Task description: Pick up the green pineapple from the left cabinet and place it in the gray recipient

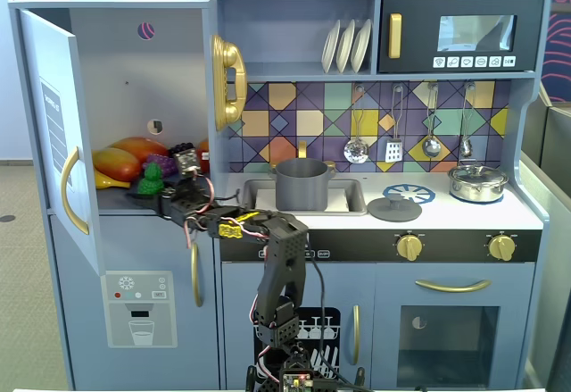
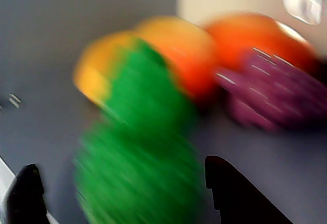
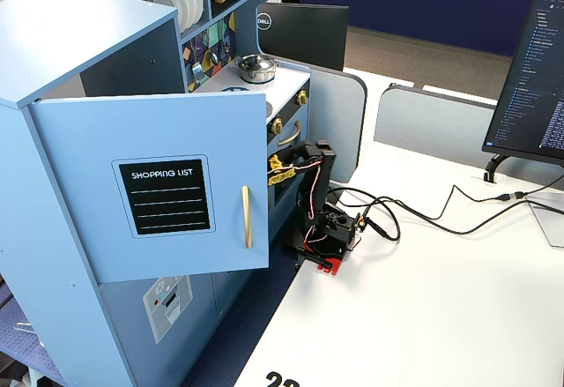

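Observation:
The green pineapple [image 1: 152, 178] stands on the shelf of the left cabinet [image 1: 125, 70], whose door [image 1: 55, 133] is swung open. My gripper [image 1: 161, 196] reaches into the cabinet at the pineapple's base. In the blurred wrist view the pineapple [image 2: 138, 157] fills the gap between my two dark fingers, and the gripper [image 2: 122, 188] is open around it with a gap showing on the left side. The gray recipient [image 1: 302, 184] stands in the sink, right of the cabinet. In the side fixed view the open door [image 3: 159, 184] hides the gripper and the pineapple.
Purple grapes [image 1: 161, 163] and orange and yellow fruit [image 1: 125, 155] lie behind the pineapple; they also show in the wrist view, grapes [image 2: 276, 96] and fruit [image 2: 168, 50]. A flat gray lid [image 1: 394, 206] and a silver lidded pot [image 1: 478, 181] sit on the counter.

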`<action>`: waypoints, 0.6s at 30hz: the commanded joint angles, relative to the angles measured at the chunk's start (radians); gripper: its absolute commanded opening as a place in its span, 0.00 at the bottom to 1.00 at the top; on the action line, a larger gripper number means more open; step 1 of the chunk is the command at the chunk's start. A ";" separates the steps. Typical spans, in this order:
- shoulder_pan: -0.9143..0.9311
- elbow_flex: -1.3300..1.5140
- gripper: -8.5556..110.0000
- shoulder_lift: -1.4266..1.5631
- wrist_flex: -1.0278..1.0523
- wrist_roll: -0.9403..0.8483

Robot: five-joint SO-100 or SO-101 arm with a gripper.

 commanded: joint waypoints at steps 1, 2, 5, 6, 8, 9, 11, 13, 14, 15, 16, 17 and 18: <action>-0.055 -0.103 0.08 0.003 -0.080 -0.044; -0.061 -0.072 0.07 0.029 -0.114 -0.044; -0.074 0.072 0.07 0.163 -0.224 -0.008; -0.074 0.135 0.07 0.225 -0.250 -0.003; -0.072 0.256 0.07 0.387 -0.267 0.006; -0.071 0.311 0.07 0.466 -0.272 0.011; -0.071 0.413 0.07 0.621 -0.282 -0.003; -0.066 0.503 0.07 0.779 -0.273 -0.020; -0.051 0.546 0.07 0.864 -0.253 -0.020; -0.031 0.589 0.07 0.945 -0.242 -0.018; 0.003 0.624 0.07 1.017 -0.241 -0.008; 0.048 0.649 0.07 1.083 -0.239 0.006; 0.097 0.667 0.07 1.144 -0.232 0.017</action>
